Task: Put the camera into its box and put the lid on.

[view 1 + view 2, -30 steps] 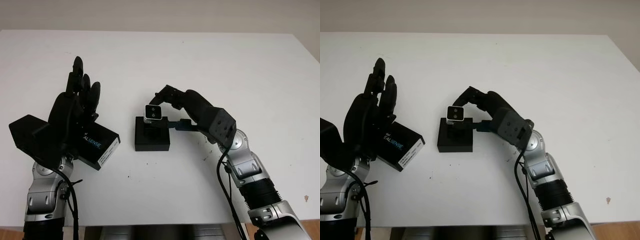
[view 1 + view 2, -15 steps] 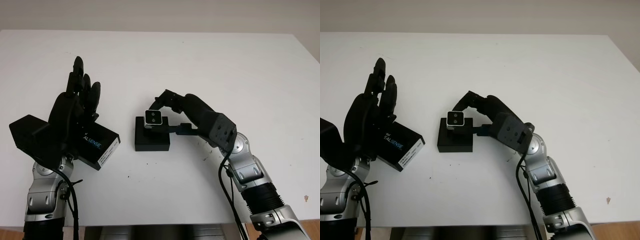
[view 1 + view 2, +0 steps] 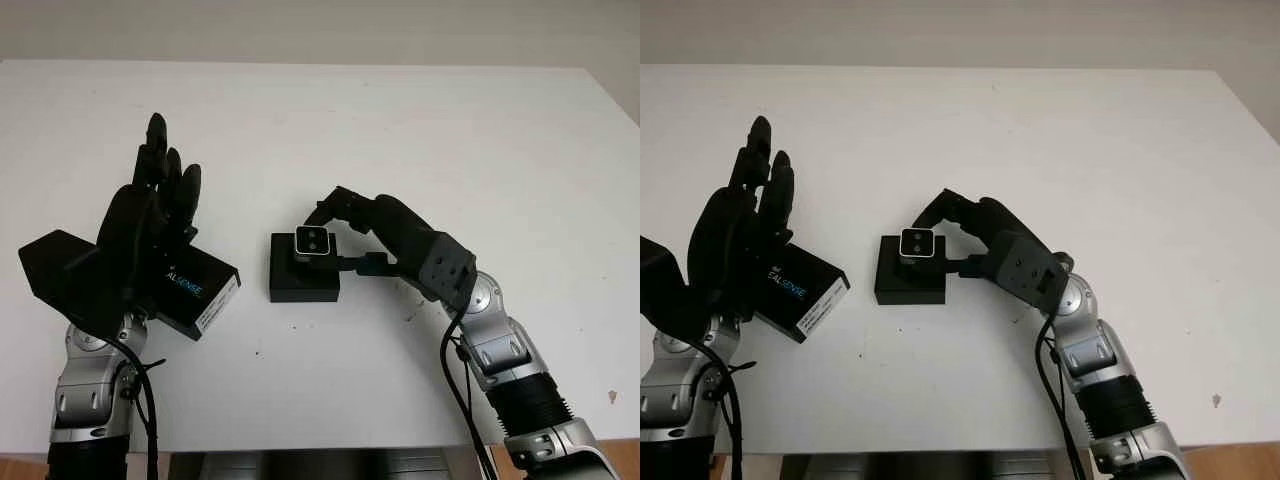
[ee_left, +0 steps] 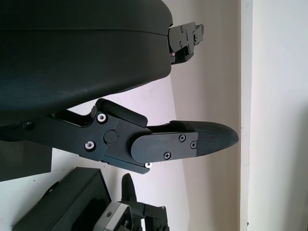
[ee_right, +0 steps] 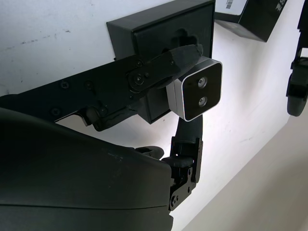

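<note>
A small silver camera (image 3: 314, 241) with a black two-lens face is held just over the open black box (image 3: 300, 290) at the middle of the table. My right hand (image 3: 338, 232) is shut on the camera, fingers over its far side and thumb at its near side. The right wrist view shows the camera (image 5: 197, 91) pinched in front of the box (image 5: 144, 33). The black lid (image 3: 200, 292), with a white label, lies left of the box. My left hand (image 3: 152, 215) is open above the lid's left part.
The white table (image 3: 420, 130) stretches wide behind and to the right of the box. Its front edge (image 3: 330, 448) runs close below my arms. A few small dark specks (image 3: 257, 352) mark the surface near the box.
My right hand has lowered the camera toward the box and shifted it slightly right. The left hand and the lid have hardly moved.
</note>
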